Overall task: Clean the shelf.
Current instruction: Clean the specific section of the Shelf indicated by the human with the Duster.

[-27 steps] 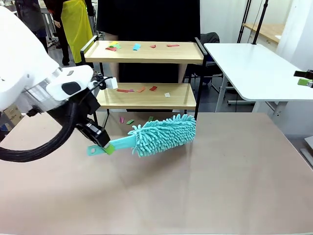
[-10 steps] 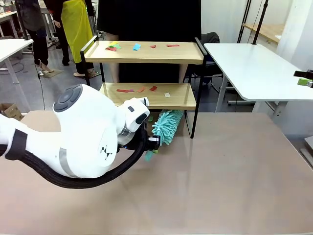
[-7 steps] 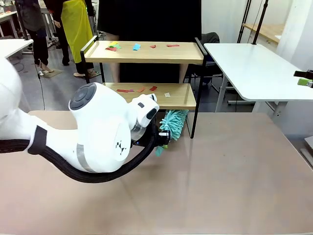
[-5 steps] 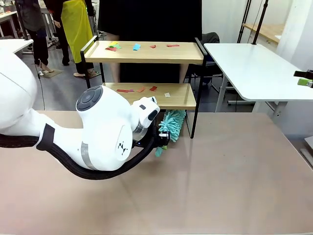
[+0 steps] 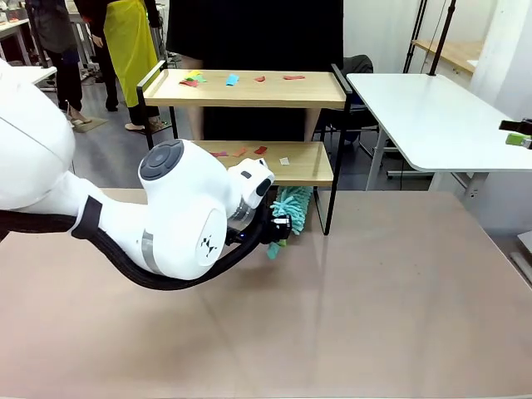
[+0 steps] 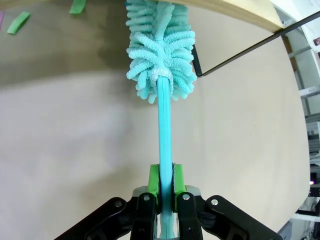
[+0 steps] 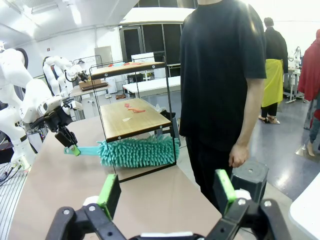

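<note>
Since earlier, my left tool (image 6: 166,187) is swinging the duster (image 6: 160,45) head under the shelf (image 5: 316,89), pads (image 6: 154,181) clamping its handle end for reach; right tool (image 7: 167,192) is idling wide open, empty.

The left arm (image 5: 179,218) hides the handle of the duster (image 5: 291,212), whose far tip the lower board of the shelf (image 5: 309,170) covers.

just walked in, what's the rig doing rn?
The left hand is shut on the handle of a teal duster, whose fluffy head lies on the table under the shelf's lower board. Coloured paper scraps lie on both wooden tiers, so the boards are not yet swept. The right hand is open, holding nothing. A person in black stands behind the shelf.
</note>
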Action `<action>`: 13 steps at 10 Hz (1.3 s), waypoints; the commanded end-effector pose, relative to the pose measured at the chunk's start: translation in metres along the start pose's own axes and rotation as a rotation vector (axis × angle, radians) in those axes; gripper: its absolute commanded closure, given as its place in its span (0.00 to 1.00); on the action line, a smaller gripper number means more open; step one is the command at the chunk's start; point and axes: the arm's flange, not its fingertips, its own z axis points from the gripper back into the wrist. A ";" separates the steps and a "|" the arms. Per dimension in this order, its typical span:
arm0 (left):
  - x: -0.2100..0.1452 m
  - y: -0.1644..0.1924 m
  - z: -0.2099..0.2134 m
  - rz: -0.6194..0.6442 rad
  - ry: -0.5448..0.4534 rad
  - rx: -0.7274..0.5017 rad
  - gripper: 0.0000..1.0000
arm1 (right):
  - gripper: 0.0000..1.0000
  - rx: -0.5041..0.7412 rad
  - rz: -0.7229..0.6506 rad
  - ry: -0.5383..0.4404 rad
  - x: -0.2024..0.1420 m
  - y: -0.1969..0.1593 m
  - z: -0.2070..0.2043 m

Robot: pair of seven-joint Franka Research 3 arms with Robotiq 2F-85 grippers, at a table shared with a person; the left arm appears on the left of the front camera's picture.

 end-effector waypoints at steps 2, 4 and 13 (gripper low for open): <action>0.005 -0.061 -0.029 0.070 0.038 0.092 0.87 | 0.00 0.003 0.007 -0.001 0.004 0.000 -0.002; -0.001 -0.068 -0.043 0.053 0.075 0.100 0.87 | 0.00 0.003 0.007 -0.001 0.004 0.000 -0.002; -0.001 -0.018 -0.030 0.025 0.127 0.199 0.87 | 0.00 0.003 0.007 -0.001 0.004 0.000 -0.002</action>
